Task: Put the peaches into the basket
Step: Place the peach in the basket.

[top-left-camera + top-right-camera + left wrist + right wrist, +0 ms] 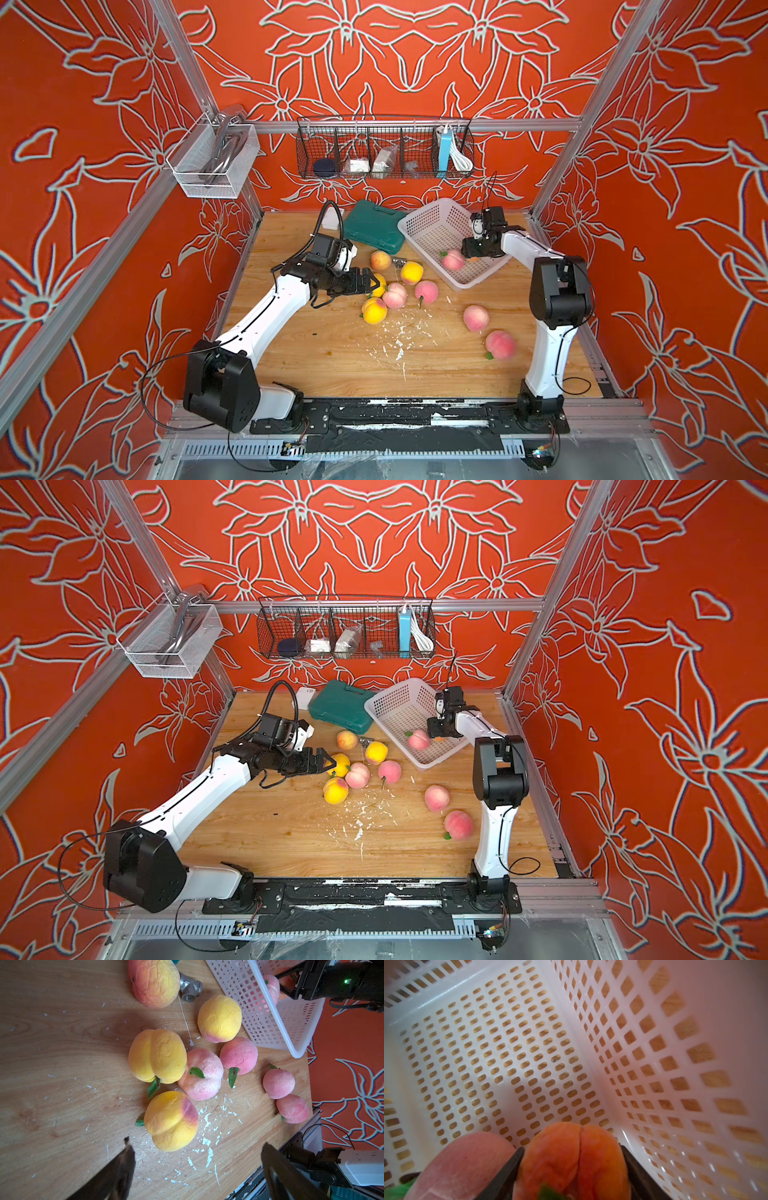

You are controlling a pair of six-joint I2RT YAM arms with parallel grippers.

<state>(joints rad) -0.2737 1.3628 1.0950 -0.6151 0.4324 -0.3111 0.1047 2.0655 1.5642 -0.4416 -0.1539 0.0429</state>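
1. Right gripper point(572, 1148) is clamped on a creased orange peach point(571, 1167) inside the slotted white plastic basket point(430, 218), right beside a pink peach point(453, 260).
2. Left gripper point(196, 1142) hangs released over round, wrinkly yellow peaches point(158, 1055) on the scuffed wood table point(311, 365).

The basket point(432, 224) sits back right on the desk point(332, 361), a case point(374, 226) just left of it. In it lies 1 peach point(453, 259), beside a gripped peach point(571, 1165) between the jaws of the right end effector point(572, 1148). Before the basket's left side cluster 6 peaches point(395, 295), a pipe fitting point(399, 262) between the 2 rearmost; the left end effector point(374, 280) hangs over the cluster's left edge. 2 more peaches point(476, 318) lie apart, front right.
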